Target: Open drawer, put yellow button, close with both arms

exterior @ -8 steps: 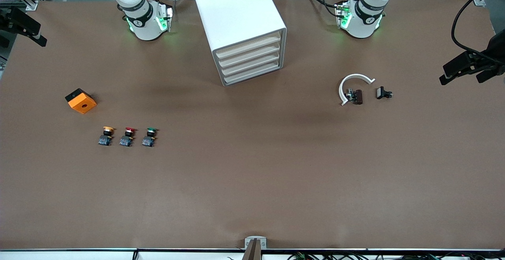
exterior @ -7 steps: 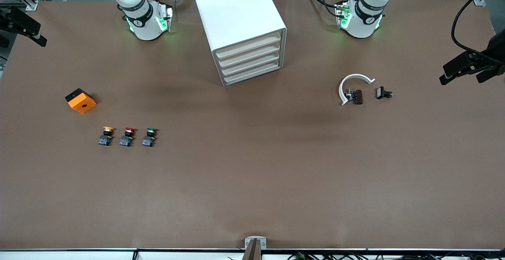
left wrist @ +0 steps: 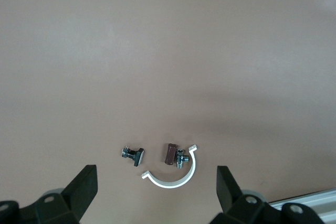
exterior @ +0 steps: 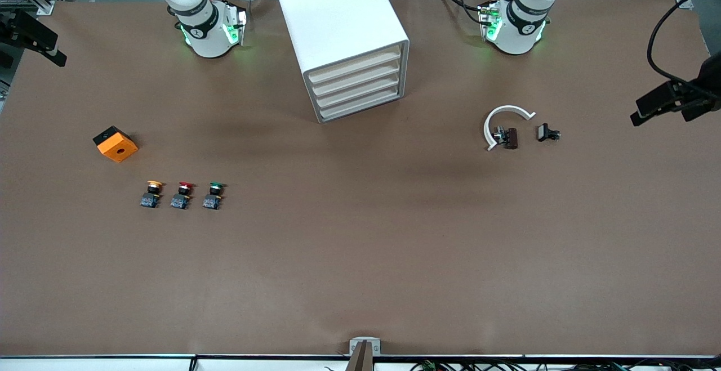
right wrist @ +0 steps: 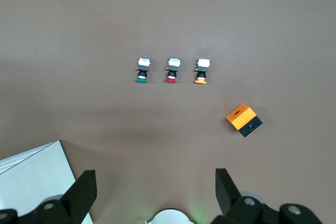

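The white cabinet (exterior: 338,22) stands between the two arm bases, and its uppermost drawer (exterior: 354,65) is shut like the three below it. The yellow button (exterior: 152,192) stands on the table toward the right arm's end, at the end of a row with a red-capped and a green-capped button. It also shows in the right wrist view (right wrist: 202,71). My right gripper (right wrist: 155,195) is open and empty, high over its own base, with a cabinet corner (right wrist: 31,177) beside it. My left gripper (left wrist: 156,192) is open and empty, high over the table near a white half-ring. Both grippers show in the front view.
An orange and black block (exterior: 115,143) lies near the buttons, farther from the front camera. A white half-ring (exterior: 503,121) with a brown part (exterior: 511,138) and a small black part (exterior: 546,133) lie toward the left arm's end. My left gripper hangs high over that end of the table.
My left gripper has shifted slightly. Nothing on the table has moved.
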Action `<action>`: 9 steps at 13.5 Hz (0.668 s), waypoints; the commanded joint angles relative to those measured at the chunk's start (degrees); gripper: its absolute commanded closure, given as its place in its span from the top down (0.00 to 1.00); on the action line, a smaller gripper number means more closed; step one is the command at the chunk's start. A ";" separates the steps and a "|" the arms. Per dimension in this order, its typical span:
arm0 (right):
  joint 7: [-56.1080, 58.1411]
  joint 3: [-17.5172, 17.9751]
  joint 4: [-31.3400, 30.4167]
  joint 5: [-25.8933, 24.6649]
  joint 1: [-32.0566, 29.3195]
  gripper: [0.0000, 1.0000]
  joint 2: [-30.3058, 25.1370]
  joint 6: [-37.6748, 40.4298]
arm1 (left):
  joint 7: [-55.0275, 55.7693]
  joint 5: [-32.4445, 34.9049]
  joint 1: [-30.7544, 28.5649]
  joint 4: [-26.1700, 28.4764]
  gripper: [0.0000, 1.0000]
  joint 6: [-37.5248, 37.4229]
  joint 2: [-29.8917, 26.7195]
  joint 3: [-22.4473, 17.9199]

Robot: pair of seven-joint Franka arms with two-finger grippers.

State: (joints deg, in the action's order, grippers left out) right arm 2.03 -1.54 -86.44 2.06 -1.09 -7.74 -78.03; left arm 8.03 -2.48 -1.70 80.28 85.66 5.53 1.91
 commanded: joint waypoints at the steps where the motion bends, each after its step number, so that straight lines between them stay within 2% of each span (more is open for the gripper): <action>1: 0.08 0.14 0.48 -0.66 -1.10 1.00 1.41 0.34 | 1.29 -1.21 -0.49 -0.21 1.00 2.57 4.56 -0.24; 4: 0.70 0.05 0.40 -0.48 -1.98 1.00 2.55 0.34 | 6.89 -3.41 0.82 -0.21 1.00 8.63 11.94 0.20; 7: 1.04 0.22 1.00 -0.75 -1.81 1.00 7.10 0.33 | 17.33 -5.95 5.03 -0.30 1.00 15.40 18.36 0.47; 9: 3.23 0.14 1.10 -0.83 -2.07 1.00 8.52 -0.19 | 25.59 -7.10 7.76 -0.56 1.00 16.74 21.27 0.47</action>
State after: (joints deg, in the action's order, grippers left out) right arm 3.05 -1.82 -86.70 2.04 -2.32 -1.54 -78.27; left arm 27.00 -8.20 3.90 81.25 101.89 24.66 2.63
